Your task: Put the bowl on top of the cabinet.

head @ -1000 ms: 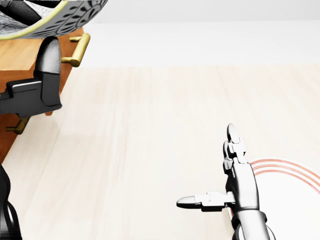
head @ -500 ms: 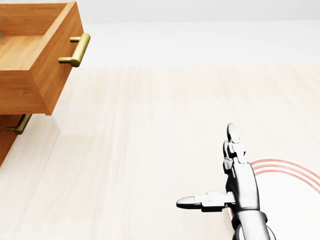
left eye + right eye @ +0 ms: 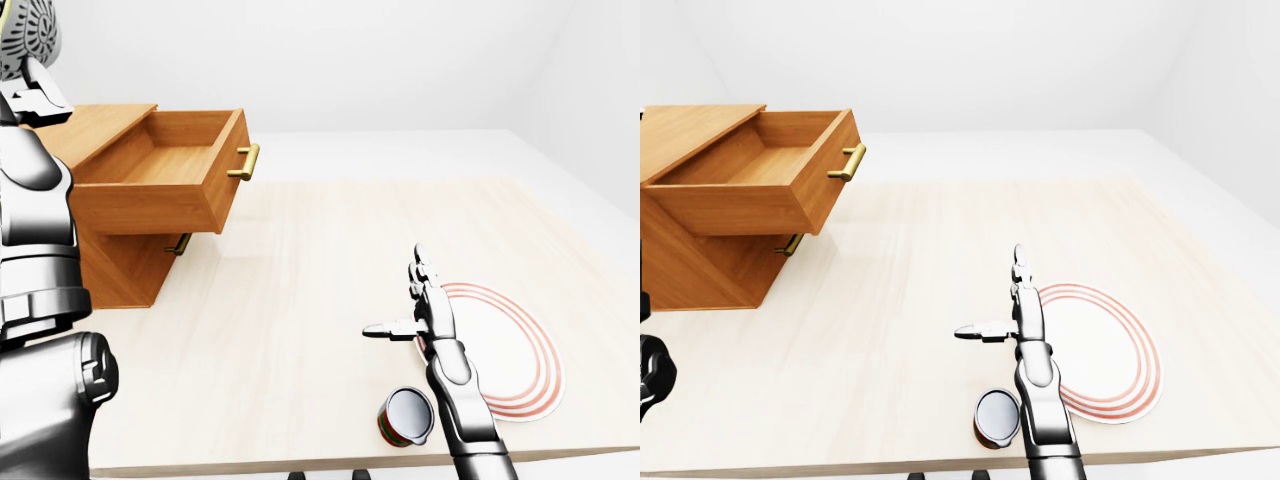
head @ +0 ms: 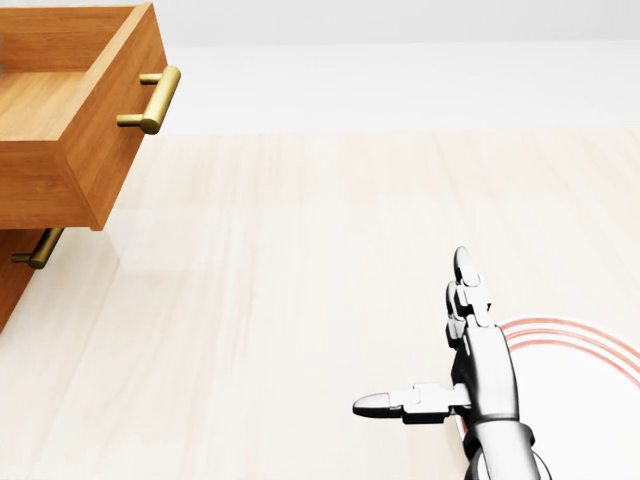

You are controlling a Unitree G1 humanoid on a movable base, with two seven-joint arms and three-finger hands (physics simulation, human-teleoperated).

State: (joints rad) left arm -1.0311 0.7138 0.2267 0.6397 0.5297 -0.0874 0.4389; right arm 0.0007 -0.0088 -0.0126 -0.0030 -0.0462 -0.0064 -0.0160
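Bowl [image 3: 27, 35] sits at eleven o'clock in the left-eye view, raised on the left hand [image 3: 35, 90]; grasp indeterminate. Cabinet [image 3: 95, 130] top lies below. Right hand [image 3: 425, 310] splayed, empty. Risk: bowl tipping into the open drawer [image 3: 165, 170].

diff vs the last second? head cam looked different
A second ago the bowl and left hand filled the head view's top left, over the open drawer. Both have since left that view upward; the left-eye view now shows the bowl at its top left edge, above the cabinet. Whether the fingers close round it is cut off. The right hand, open, stayed put, as did the plate.
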